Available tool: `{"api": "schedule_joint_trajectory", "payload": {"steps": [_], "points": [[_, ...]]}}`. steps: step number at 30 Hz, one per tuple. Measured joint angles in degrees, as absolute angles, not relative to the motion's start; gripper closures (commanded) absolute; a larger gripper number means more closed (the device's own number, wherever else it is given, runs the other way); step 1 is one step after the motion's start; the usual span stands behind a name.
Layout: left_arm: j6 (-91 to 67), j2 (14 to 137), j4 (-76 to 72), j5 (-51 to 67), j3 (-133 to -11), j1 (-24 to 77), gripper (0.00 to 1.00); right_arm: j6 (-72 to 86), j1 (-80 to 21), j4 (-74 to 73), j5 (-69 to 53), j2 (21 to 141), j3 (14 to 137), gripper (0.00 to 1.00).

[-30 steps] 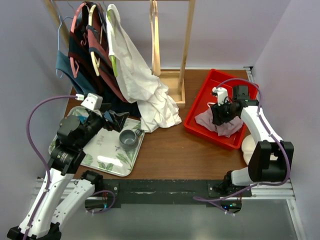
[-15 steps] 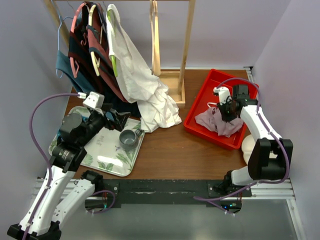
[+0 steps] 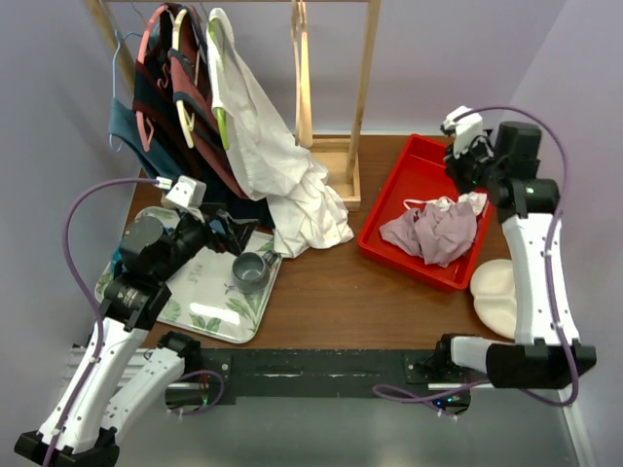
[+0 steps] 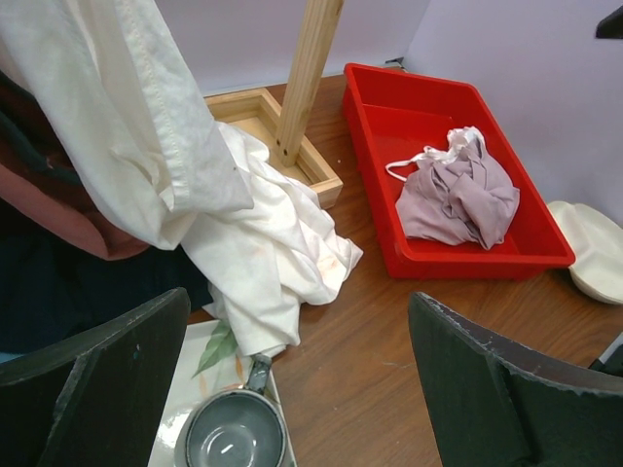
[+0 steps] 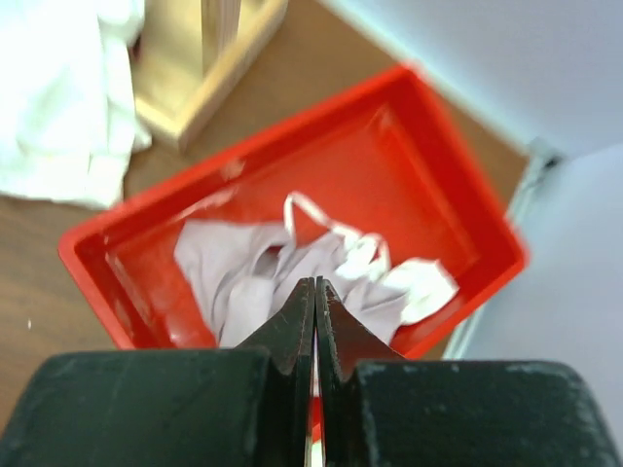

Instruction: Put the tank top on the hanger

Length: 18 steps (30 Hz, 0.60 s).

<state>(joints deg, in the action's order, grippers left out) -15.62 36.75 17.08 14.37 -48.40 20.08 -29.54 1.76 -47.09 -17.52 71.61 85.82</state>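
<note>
Since the earlier frame, the right fingers have risen toward 1 o'clock, pressed shut and empty, probably a missed grasp. The tank top lies crumpled in the red tray at 3 o'clock. The left fingers are spread wide and idle. The hanger hangs at 12 o'clock.

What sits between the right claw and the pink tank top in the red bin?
Nothing visible. The right gripper hangs shut above the red bin, with only open air down to the tank top, which lies crumpled inside.
</note>
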Motion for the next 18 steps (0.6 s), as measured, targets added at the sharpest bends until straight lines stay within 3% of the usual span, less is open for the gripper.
{"api": "schedule_joint_trajectory", "payload": {"steps": [1, 3, 4, 6, 8, 13, 14, 15, 16, 17, 18], "points": [[-15.8, 36.8, 17.0, 14.6, -48.4, 20.1, 0.00, -29.6, 1.8, -46.9, -17.9, 70.3, 87.2, 0.82], [-16.0, 36.8, 16.8, 14.9, -48.4, 20.1, 0.00, -30.0, 1.8, -46.8, -18.8, 68.7, 87.0, 0.64], [-16.1, 36.8, 16.8, 15.0, -48.4, 20.1, 0.00, -29.8, 1.7, -46.9, -19.1, 68.1, 86.2, 0.46], [-16.2, 36.8, 16.8, 15.1, -48.4, 20.1, 0.00, -30.4, 1.5, -46.3, -19.0, 68.7, 81.8, 0.39], [-16.5, 36.6, 16.8, 15.1, -48.4, 20.1, 0.00, -30.7, 1.5, -45.1, -18.5, 70.3, 75.8, 0.39], [-17.0, 36.1, 16.8, 15.2, -48.4, 20.1, 0.00, -30.7, 1.6, -42.7, -13.9, 80.9, 62.6, 0.43], [-17.0, 36.1, 16.8, 15.2, -48.4, 20.1, 0.00, -30.7, 1.6, -42.3, -12.8, 82.7, 61.1, 0.50], [-17.0, 36.1, 16.8, 15.2, -48.4, 20.1, 0.00, -30.7, 1.5, -41.8, -11.9, 83.7, 60.2, 0.79], [-17.0, 36.1, 16.8, 15.2, -48.4, 20.1, 0.00, -30.9, 1.5, -41.4, -11.4, 84.2, 59.7, 0.92], [-17.0, 36.1, 16.8, 15.2, -48.4, 20.1, 0.00, -31.2, 1.5, -40.8, -10.9, 84.8, 59.5, 1.00], [-17.0, 36.1, 16.8, 15.2, -48.4, 20.1, 0.00, -31.0, 1.5, -40.4, -10.6, 85.0, 59.5, 1.00]]}}
